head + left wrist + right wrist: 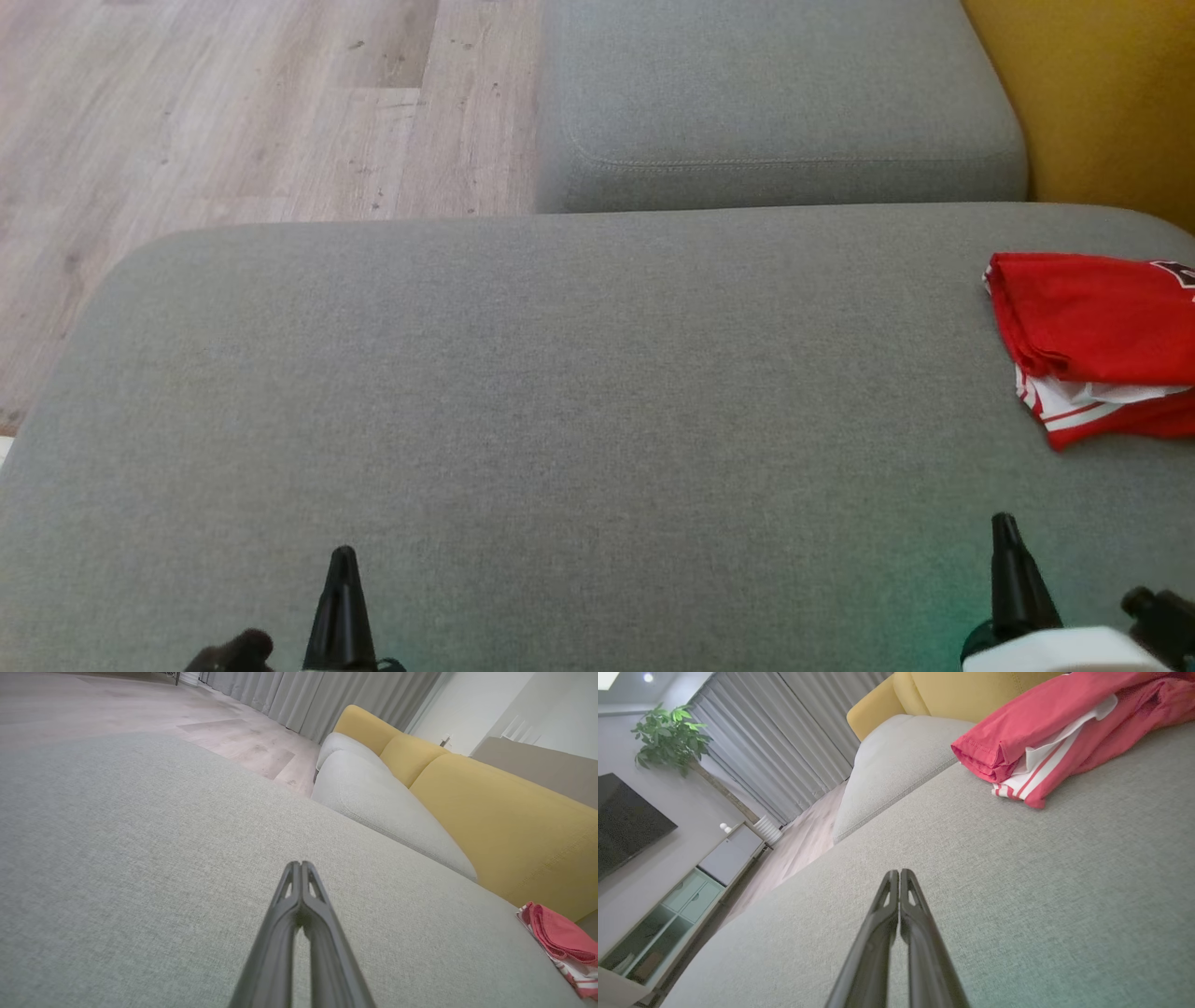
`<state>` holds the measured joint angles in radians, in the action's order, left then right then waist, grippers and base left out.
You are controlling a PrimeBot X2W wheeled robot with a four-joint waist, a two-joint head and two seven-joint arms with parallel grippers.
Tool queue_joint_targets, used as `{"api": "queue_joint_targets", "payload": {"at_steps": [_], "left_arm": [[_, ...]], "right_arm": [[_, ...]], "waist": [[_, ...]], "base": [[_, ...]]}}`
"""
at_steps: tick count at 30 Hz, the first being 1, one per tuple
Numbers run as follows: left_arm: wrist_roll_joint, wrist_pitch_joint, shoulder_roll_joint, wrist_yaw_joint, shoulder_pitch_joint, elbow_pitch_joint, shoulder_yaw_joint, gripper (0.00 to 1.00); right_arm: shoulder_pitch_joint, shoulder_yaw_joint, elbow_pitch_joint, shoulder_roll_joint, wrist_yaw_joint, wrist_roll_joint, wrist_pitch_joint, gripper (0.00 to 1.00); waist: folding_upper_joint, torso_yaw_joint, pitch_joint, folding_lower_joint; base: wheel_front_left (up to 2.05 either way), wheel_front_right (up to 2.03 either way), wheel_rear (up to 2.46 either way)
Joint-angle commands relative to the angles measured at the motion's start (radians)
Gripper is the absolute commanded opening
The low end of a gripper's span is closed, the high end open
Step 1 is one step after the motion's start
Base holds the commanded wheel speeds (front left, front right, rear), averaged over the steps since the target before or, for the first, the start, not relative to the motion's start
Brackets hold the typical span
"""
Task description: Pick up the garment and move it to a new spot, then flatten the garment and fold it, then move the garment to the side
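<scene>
A folded red garment with white stripes lies at the right edge of the grey sofa seat. The left wrist view has the garment at its lower right, and the garment fills the upper right of the right wrist view. My left gripper is low at the bottom left, shut with nothing in it, its tips pressed together above the cushion. My right gripper is at the bottom right, shut and empty, a short way in front of the garment, with its tips closed.
A second grey cushion lies beyond the seat, with yellow backrests to the right. Wooden floor runs off the left side. A TV cabinet, a plant and curtains stand further off.
</scene>
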<state>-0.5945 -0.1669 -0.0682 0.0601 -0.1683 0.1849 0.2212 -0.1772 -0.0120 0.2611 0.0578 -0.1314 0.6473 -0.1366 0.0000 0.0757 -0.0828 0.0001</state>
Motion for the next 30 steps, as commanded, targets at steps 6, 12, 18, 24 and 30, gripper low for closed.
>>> {"api": "queue_joint_targets", "payload": {"at_steps": [6,12,18,24,30], "left_arm": [[-0.095,0.020,-0.011,-0.020,0.064,-0.023,-0.044,0.00],[-0.169,0.035,-0.013,-0.033,0.079,-0.017,-0.061,0.00],[-0.242,0.052,-0.014,-0.046,0.095,-0.012,-0.079,0.00],[-0.316,0.068,-0.014,-0.059,0.111,-0.005,-0.097,0.00],[-0.376,0.082,-0.015,-0.069,0.124,0.000,-0.112,0.00]], "right_arm": [[0.075,-0.009,-0.029,0.003,0.000,0.087,0.020,0.00],[0.091,-0.016,-0.028,0.002,0.000,0.153,0.037,0.00],[0.107,-0.023,-0.027,0.002,0.000,0.220,0.055,0.00],[0.123,-0.029,-0.026,0.001,0.000,0.287,0.072,0.00],[0.136,-0.035,-0.025,0.000,0.000,0.342,0.086,0.00]], "waist": [[0.0000,-0.006,0.007,-0.0001],[0.0000,-0.011,0.013,-0.0001],[0.0000,-0.017,0.019,-0.0001],[0.0000,-0.022,0.025,-0.0001],[0.0000,-0.026,0.030,-0.0001]], "base": [[0.00,0.00,0.00],[0.00,0.00,0.00],[0.00,0.00,0.00],[0.00,0.00,0.00],[0.00,0.00,0.00]]}}
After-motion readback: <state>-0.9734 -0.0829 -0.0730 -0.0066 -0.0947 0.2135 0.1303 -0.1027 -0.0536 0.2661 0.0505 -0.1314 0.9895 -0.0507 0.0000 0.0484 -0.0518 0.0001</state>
